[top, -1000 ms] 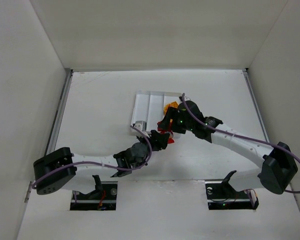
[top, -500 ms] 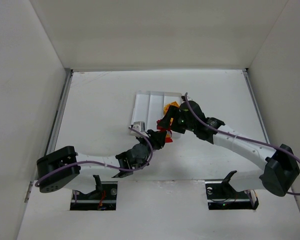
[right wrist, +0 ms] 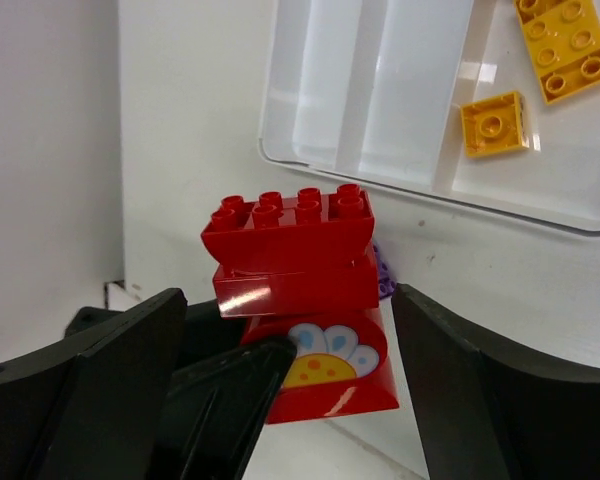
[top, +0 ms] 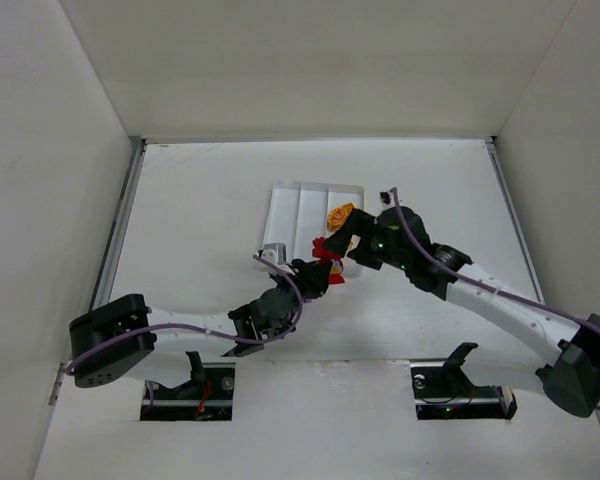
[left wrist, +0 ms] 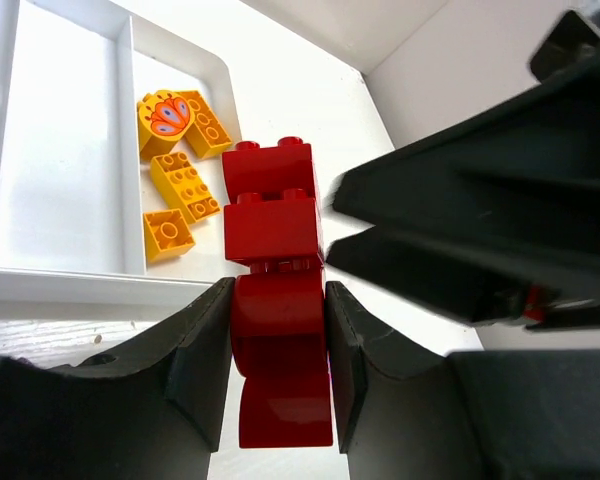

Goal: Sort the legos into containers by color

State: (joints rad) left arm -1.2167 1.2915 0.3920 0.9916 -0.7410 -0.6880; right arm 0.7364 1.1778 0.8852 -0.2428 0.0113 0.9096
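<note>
place: robot lab test cell | evidence: plain white walls (top: 50,200) enclosing a bare white table (top: 200,190)

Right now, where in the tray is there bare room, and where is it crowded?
Bare: left compartment and middle compartment, from the tray's outer rim to the divider beside the yellow-orange bricks. Crowded: their right compartment, and the near edge, where the left gripper holds the red stack beside the open right gripper.
</note>
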